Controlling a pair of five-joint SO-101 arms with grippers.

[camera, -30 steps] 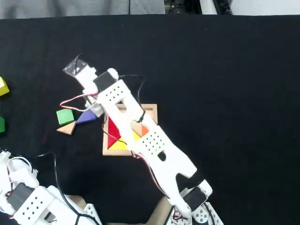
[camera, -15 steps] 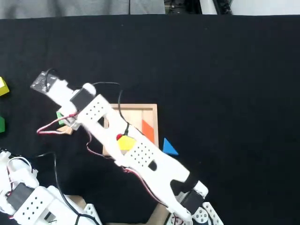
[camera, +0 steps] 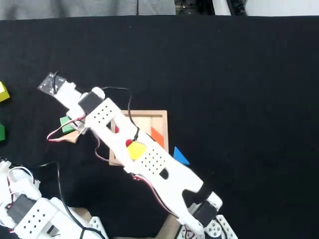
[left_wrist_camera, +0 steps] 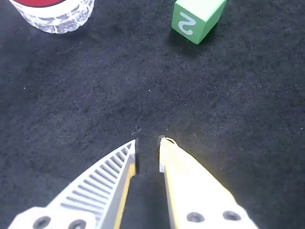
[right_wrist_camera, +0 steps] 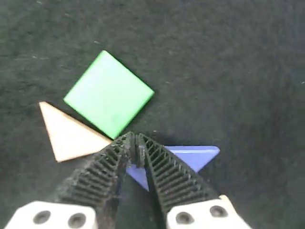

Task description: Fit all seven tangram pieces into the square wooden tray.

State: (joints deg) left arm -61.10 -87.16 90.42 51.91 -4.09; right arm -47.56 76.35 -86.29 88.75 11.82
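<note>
The square wooden tray (camera: 149,114) sits mid-table and holds red (camera: 115,130), yellow (camera: 134,150) and orange (camera: 157,135) pieces, partly covered by my right arm. A blue triangle (camera: 180,157) lies just right of the tray. Left of the tray lie a green square (camera: 67,123) (right_wrist_camera: 109,93) and a peach triangle (camera: 72,137) (right_wrist_camera: 66,136). My right gripper (right_wrist_camera: 136,140) (camera: 79,129) is shut, its tips at the green square's corner and over a purple-blue piece (right_wrist_camera: 190,160). My left gripper (left_wrist_camera: 147,143) rests part open over bare cloth at the near left.
A green numbered cube (left_wrist_camera: 198,16) and a glass (left_wrist_camera: 52,12) with something red stand ahead of the left gripper. A yellow cube (camera: 2,92) and a green cube (camera: 1,132) sit at the table's left edge. Black cloth covers the table.
My right arm swung left from over the tray to the loose pieces, uncovering the blue triangle and covering the purple-blue piece. The left arm stayed still.
</note>
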